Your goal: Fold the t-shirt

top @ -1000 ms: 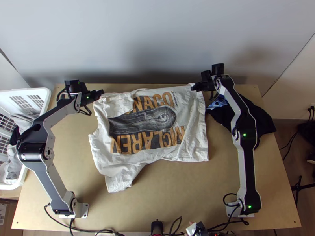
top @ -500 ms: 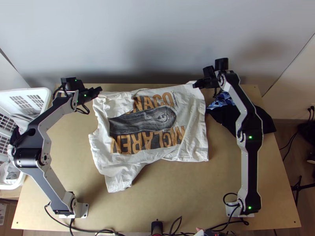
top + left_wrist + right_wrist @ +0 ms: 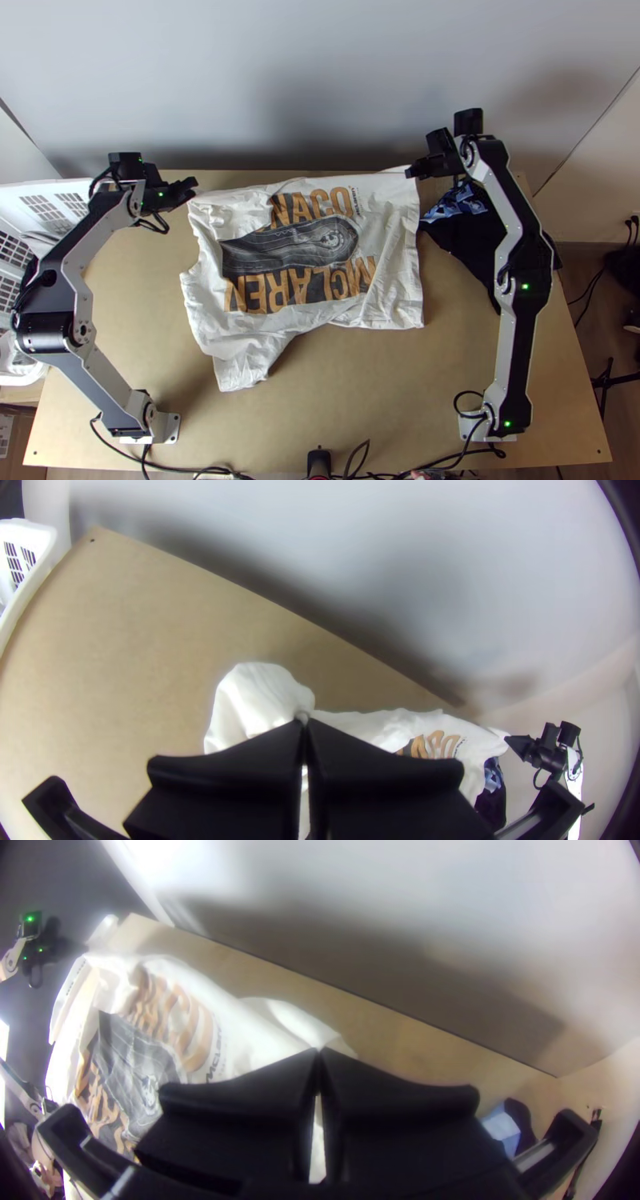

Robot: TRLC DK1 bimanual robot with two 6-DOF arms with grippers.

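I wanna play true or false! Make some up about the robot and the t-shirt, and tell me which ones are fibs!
1. The left hand and the right hand both pinch the T-shirt. True.
2. The T-shirt is rolled up in a ball. False: it lies mostly spread out on the table.
3. Dark cloth lies on the table too. True.
4. The basket is black. False: the basket is white.
5. The hands grip the T-shirt's side nearest the arms' bases. False: they grip its far side.
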